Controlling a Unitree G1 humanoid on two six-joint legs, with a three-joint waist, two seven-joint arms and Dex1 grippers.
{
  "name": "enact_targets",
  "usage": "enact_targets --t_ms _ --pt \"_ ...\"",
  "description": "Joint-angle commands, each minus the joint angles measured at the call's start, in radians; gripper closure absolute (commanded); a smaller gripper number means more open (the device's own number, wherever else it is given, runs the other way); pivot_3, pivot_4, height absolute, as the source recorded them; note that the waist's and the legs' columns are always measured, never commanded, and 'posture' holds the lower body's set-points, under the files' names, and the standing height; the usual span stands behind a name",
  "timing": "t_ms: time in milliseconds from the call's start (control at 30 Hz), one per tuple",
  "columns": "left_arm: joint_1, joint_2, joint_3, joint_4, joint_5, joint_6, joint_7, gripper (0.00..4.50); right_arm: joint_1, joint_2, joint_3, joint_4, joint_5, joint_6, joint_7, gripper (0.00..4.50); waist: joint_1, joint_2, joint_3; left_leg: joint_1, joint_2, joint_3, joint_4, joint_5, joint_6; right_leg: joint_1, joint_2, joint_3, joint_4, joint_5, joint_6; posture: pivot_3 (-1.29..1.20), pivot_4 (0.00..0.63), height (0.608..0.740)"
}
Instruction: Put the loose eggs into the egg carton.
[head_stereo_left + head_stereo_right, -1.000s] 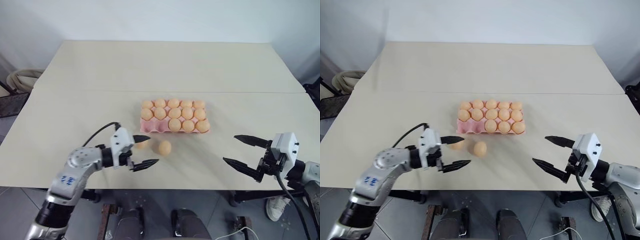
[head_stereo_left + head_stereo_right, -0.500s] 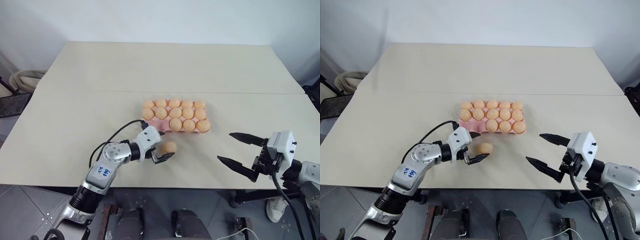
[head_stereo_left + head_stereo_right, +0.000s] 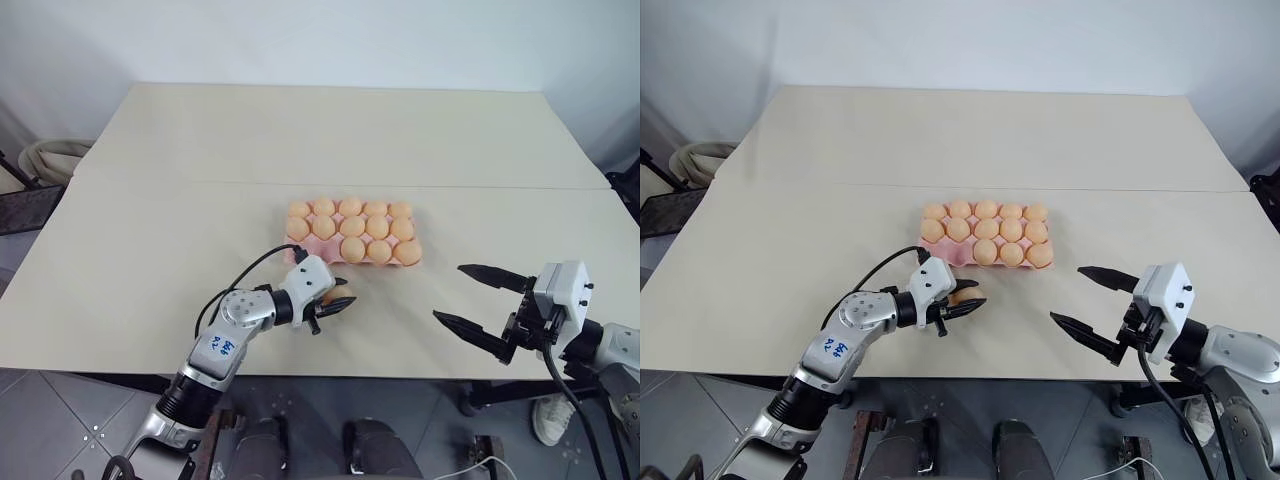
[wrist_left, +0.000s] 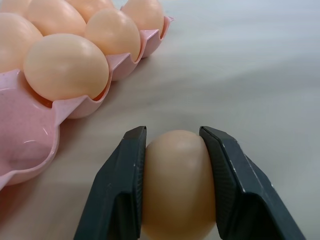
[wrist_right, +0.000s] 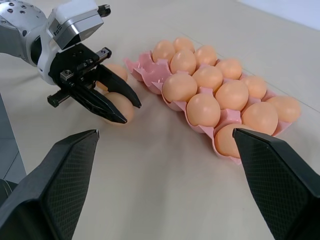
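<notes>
The egg carton (image 3: 296, 254) is a soft pink, faintly speckled on its moulded walls. The eggs in its cups are a smooth pale orange-tan, and the loose egg (image 4: 178, 182) between the left gripper's (image 4: 176, 145) fingers (image 4: 120, 190) is the same shade, a touch duller. Those fingers are black with a fine cross-hatched texture, as are the right gripper's (image 3: 473, 297). Both grippers have white housings, and the left arm (image 3: 222, 338) is silver-grey with blue handwritten marks. The desk (image 3: 330, 130) is plain pale cream.
</notes>
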Motion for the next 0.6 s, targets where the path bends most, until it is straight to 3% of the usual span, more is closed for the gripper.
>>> enact_targets --t_ms 33,200,333,600 --pt "0.011 0.004 0.079 -0.025 -0.080 -0.023 -0.040 3.13 -0.010 0.002 -0.010 -0.008 0.017 -0.008 0.001 0.00 -0.001 0.000 0.000 0.000 0.000 0.000 0.000 0.000 0.000 0.000 0.000 0.000 0.000 0.000 0.000 0.00 0.150 0.740" --pt "-0.021 -0.008 0.185 -0.064 -0.216 0.004 -0.090 3.13 -0.018 0.009 0.012 0.002 0.012 -0.014 0.007 0.00 0.001 0.000 0.000 -0.001 0.000 0.000 0.000 0.000 0.000 -0.001 0.000 -0.001 -0.001 0.000 0.000 0.00 0.150 0.740" --pt "-0.102 -0.011 0.203 0.039 -0.165 -0.043 -0.041 3.13 -0.028 0.014 0.021 0.008 0.009 -0.015 0.006 0.00 0.007 0.000 0.000 -0.001 0.000 0.000 0.000 -0.001 0.000 0.000 0.000 -0.001 -0.001 0.000 0.000 0.00 0.150 0.740" --pt "-0.311 -0.084 0.154 0.420 -0.046 -0.245 -0.019 3.13 -0.050 0.015 0.040 0.015 0.008 -0.014 0.006 0.00 0.024 0.000 0.000 -0.002 -0.002 0.000 0.000 -0.002 0.002 0.000 -0.001 -0.001 -0.006 0.002 0.003 0.00 0.150 0.740"
